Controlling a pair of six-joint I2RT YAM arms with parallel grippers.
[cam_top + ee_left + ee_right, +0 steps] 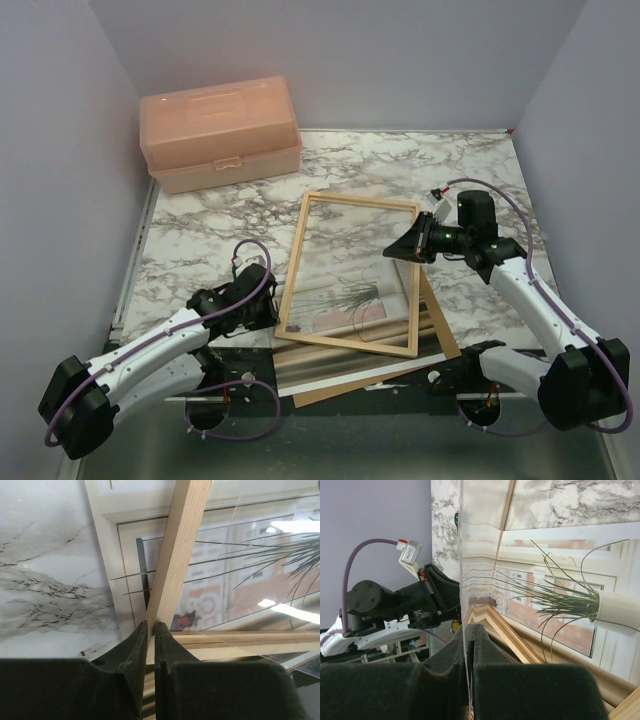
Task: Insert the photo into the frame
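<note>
At the centre of the top view, the frame (292, 262) lies on the marble table (200, 240), its long bars running from upper middle down to lower middle, slightly turned. The photo (350, 295) shows inside the bars in the frame's lower half, print side up with the spiky plant visible. Whether it is seated in the frame or only lies beneath it cannot be told. A white strip shows just below the lower bar, and it is unclear what it belongs to. A brown board (443, 335) pokes out from under the frame at the lower right and along the bottom. The left gripper (272, 312) is at the frame's lower left corner. In the left wrist view its jaws stand narrow, pinching the frame, with the corner's wood between the fingertips and one bar running up and away over the photo. The right gripper (392, 250) is at the frame's right bar, toward its upper end. In the right wrist view its jaws are closed on the edge of a thin clear glass (402, 288), which rises from the fingers and mirrors part of the print. The potted plant lies to the right of it. A peach toolbox (220, 130) sits at the upper left, well apart from the frame.
</note>
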